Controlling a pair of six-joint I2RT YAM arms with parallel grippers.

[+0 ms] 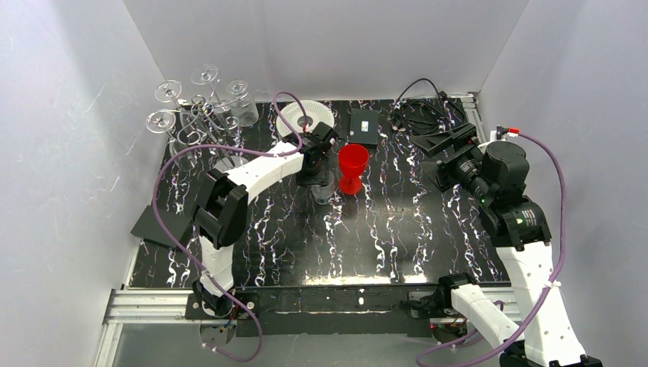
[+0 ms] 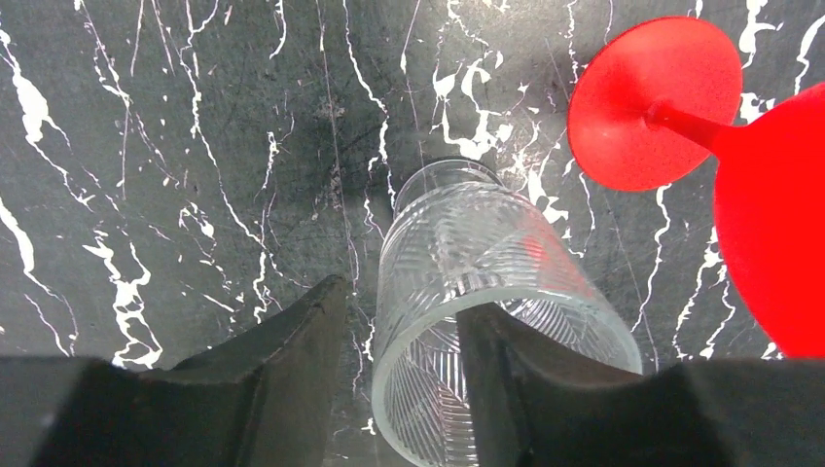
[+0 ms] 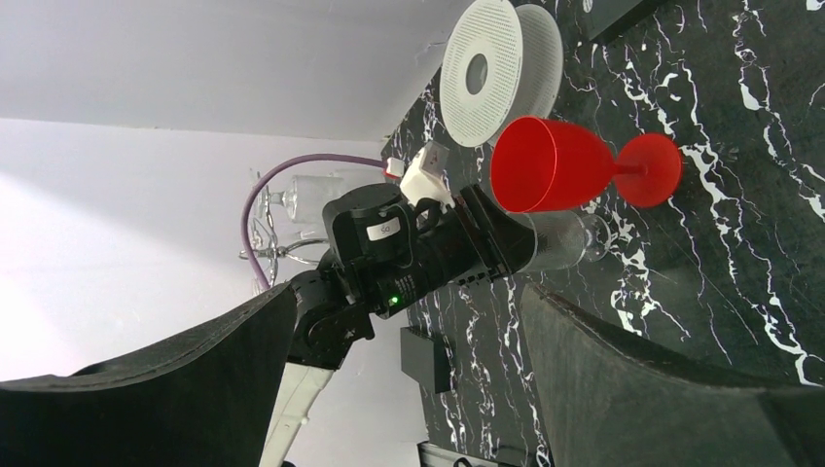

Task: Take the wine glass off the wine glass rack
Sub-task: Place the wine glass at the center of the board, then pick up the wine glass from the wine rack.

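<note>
The wine glass rack [image 1: 200, 116], a thin silver wire tree, stands at the back left with several clear glasses hanging on it. A clear cut-pattern wine glass [image 2: 457, 263] stands upright on the black marbled table, seen also as the wine glass [image 1: 324, 195] just left of a red goblet. My left gripper [image 2: 407, 297] is right above it, open. One finger [image 2: 516, 379] reaches inside the rim and the other finger [image 2: 292, 360] is outside, with a gap to the wall. My right gripper [image 3: 409, 302] is open and empty at the right, facing the left arm.
A red plastic goblet [image 1: 353, 164] stands close beside the clear glass. Behind it are a white ribbed spool [image 1: 306, 116], a black box [image 1: 364, 125] and a bundle of cables [image 1: 420, 115]. A black pad [image 1: 157, 225] overhangs the table's left edge. White walls enclose three sides.
</note>
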